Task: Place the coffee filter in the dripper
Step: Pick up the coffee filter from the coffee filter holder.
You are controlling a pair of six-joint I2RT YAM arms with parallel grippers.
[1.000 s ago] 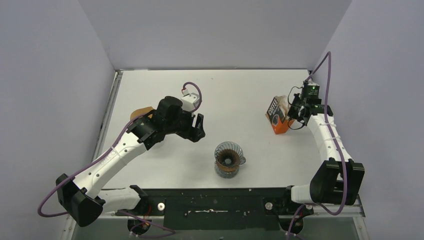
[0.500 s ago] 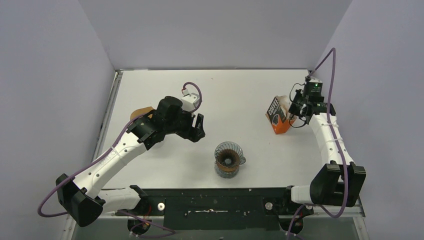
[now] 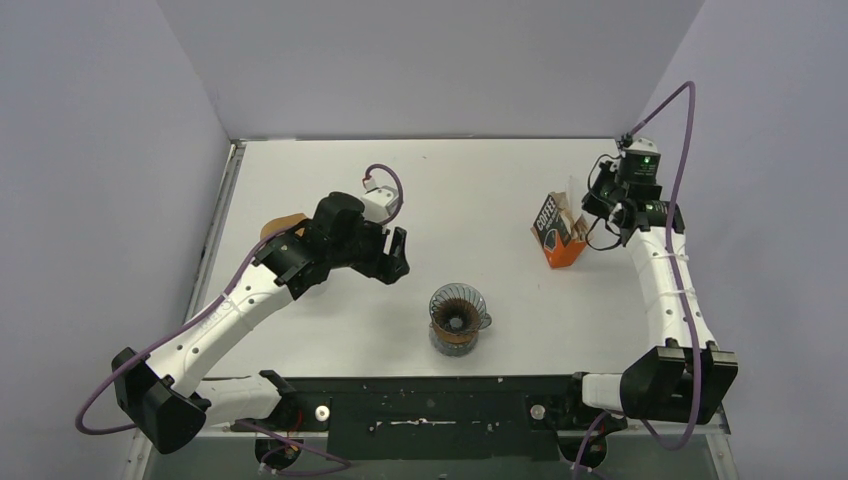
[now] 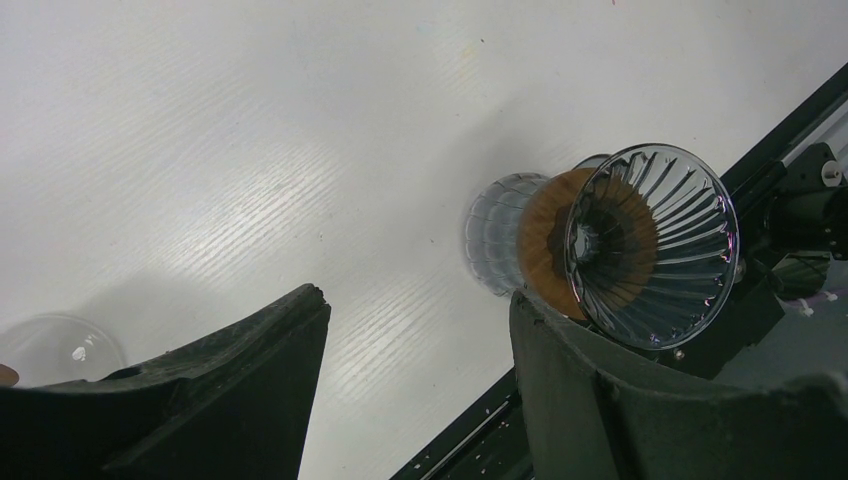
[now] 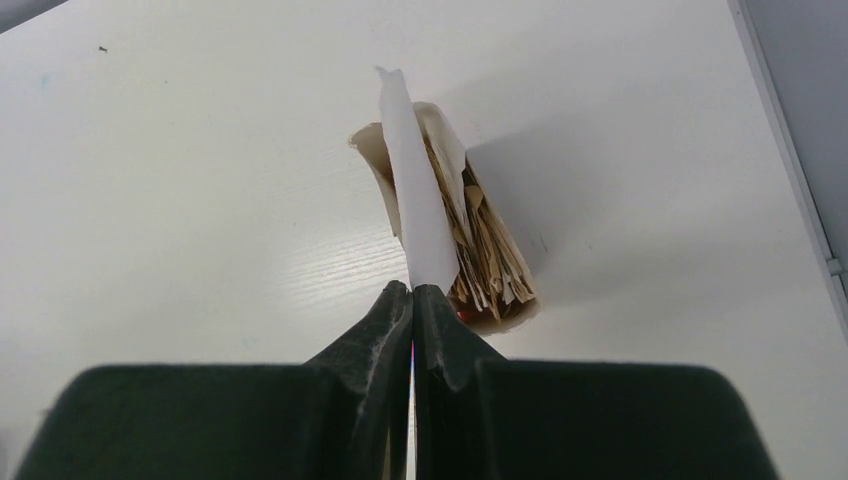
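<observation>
The dripper (image 3: 459,315), smoky see-through with a brown collar, stands near the table's front middle; it also shows in the left wrist view (image 4: 650,245), empty. My right gripper (image 5: 412,290) is shut on a white coffee filter (image 5: 420,200) and holds it edge-on above an orange coffee pack (image 3: 556,230) at the right, which holds several folded filters (image 5: 490,260). In the top view the right gripper (image 3: 598,212) sits just right of the pack. My left gripper (image 3: 397,255) is open and empty, up and left of the dripper.
A clear glass jar with a tan-brown lid stands behind the left arm. A clear glass rim (image 4: 55,345) shows at the left of the left wrist view. The black front rail (image 3: 430,400) runs just below the dripper. The side walls stand close on both sides.
My right gripper has risen from the pack, drawing the white filter up out of it. The left arm has not moved.
</observation>
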